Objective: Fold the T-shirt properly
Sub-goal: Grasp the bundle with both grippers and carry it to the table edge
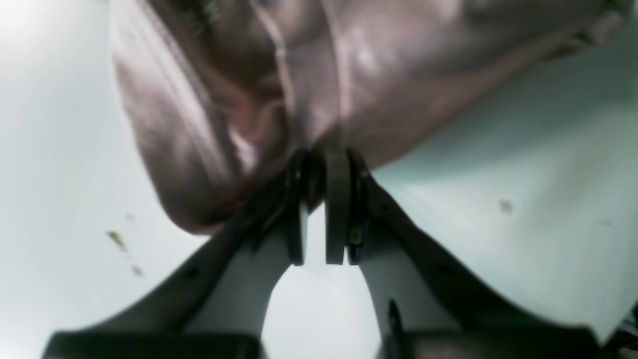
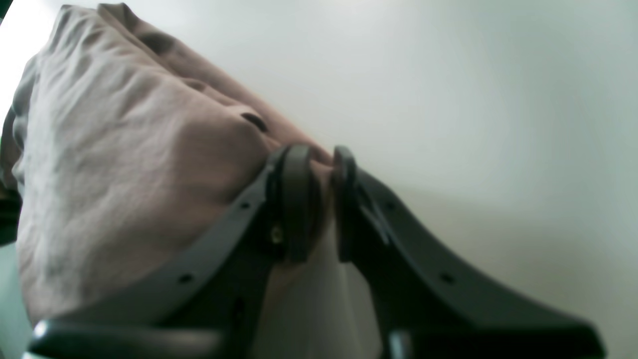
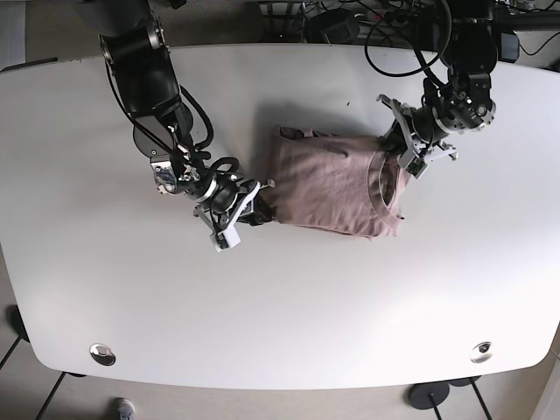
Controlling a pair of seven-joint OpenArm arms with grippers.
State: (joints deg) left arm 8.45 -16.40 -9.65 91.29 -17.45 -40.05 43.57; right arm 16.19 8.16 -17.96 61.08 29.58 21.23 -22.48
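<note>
A dusty-pink T-shirt (image 3: 328, 184) lies partly folded in the middle of the white table (image 3: 280, 324), its neckline toward the right. My left gripper (image 3: 395, 150) is at the shirt's right edge by the collar. In the left wrist view the left gripper (image 1: 321, 159) is shut on a fold of the T-shirt (image 1: 349, 75). My right gripper (image 3: 258, 203) is at the shirt's left edge. Seen from the right wrist, the right gripper (image 2: 319, 164) pinches the T-shirt (image 2: 124, 159) between its fingers, and the cloth bulges to the left.
Cables and equipment (image 3: 350, 17) crowd the table's far edge. Two round metal fittings (image 3: 102, 353) sit near the front corners. Small brown specks (image 1: 117, 239) mark the tabletop beside the left gripper.
</note>
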